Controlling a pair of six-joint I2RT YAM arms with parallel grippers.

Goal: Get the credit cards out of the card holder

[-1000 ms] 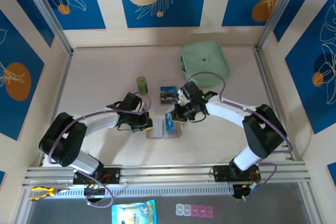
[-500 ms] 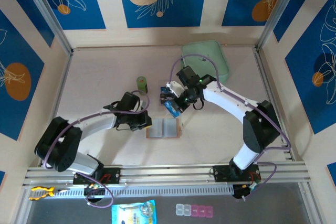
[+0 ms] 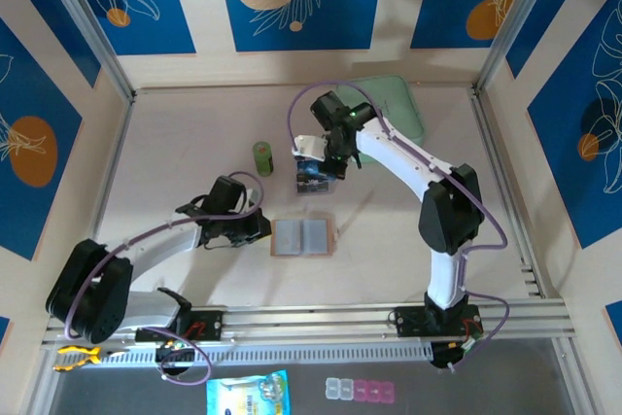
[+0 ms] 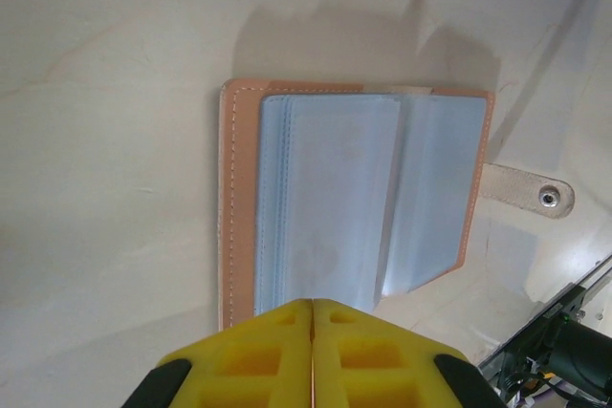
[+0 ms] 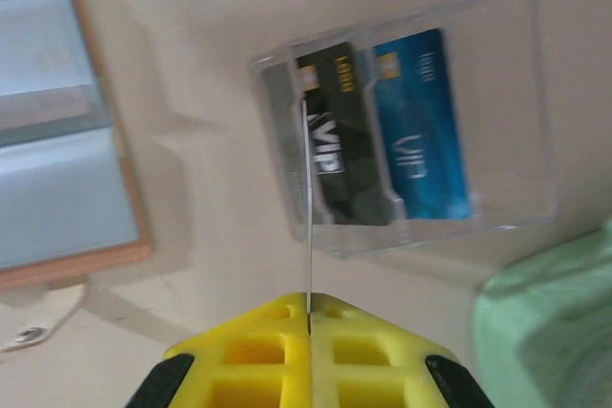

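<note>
Nearest, left claw (image 4: 312, 305): the yellow fingers were pressed together with nothing between them, low over the tabletop (image 3: 194, 143) at the left edge of the card holder; I could not tell whether they touched it.
Card holder (image 3: 303, 237): it lay spread open and flat on the tabletop between the two arms, tan-pink leather outside, grey-clear sleeves facing up.
Snap tab (image 4: 526, 190): it stuck out flat from the holder's side edge, resting on the tabletop, the metal stud showing.
Right claw (image 5: 309, 301): it was reached out beyond the holder, fingers closed tight on a thin card (image 5: 308, 188).
Thin card: seen edge-on from the wrist, it stood up from the fingertips as a fine line with its far end over the clear box; its colour could not be made out.
Clear box (image 5: 411, 121): it sat on the tabletop just beyond the holder, well apart from the left claw.
Credit cards in the box: a dark card (image 5: 335, 131) and a blue card (image 5: 421, 126) lay side by side, both printed "VIP".
Green cylinder (image 3: 262, 155): it stood upright to the left of the clear box.
Mint-green pouch (image 3: 394, 109): it lay farthest back, behind the right arm, near the box.
</note>
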